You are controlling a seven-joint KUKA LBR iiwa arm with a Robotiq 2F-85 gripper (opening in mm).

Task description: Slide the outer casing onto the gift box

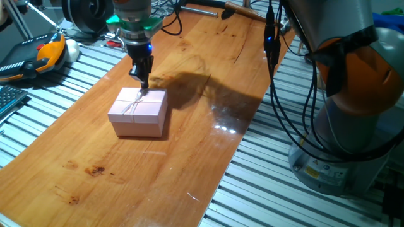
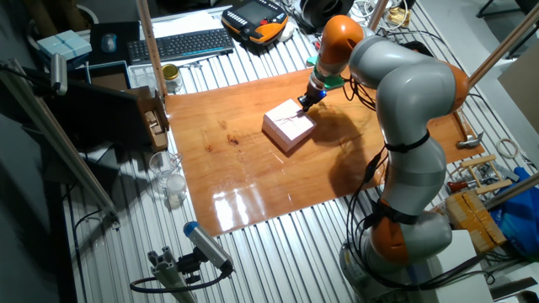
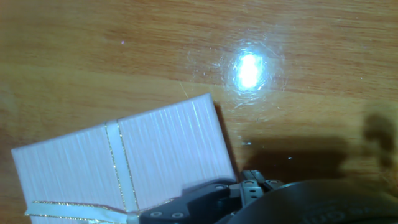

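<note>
The outer casing is a pale pink square cover with a thin light string across its top, resting flat on the wooden board. It also shows in the other fixed view and the hand view. My gripper points down at the casing's far top edge, near the string's knot, with its fingers together. It also shows in the other fixed view and at the bottom of the hand view. I cannot tell whether it pinches the string. The gift box with tan squares is out of view.
The wooden board lies on a slatted metal table. An orange and black pendant lies at the far left. The robot base and cables stand at the right. A keyboard and a jar sit beyond the board.
</note>
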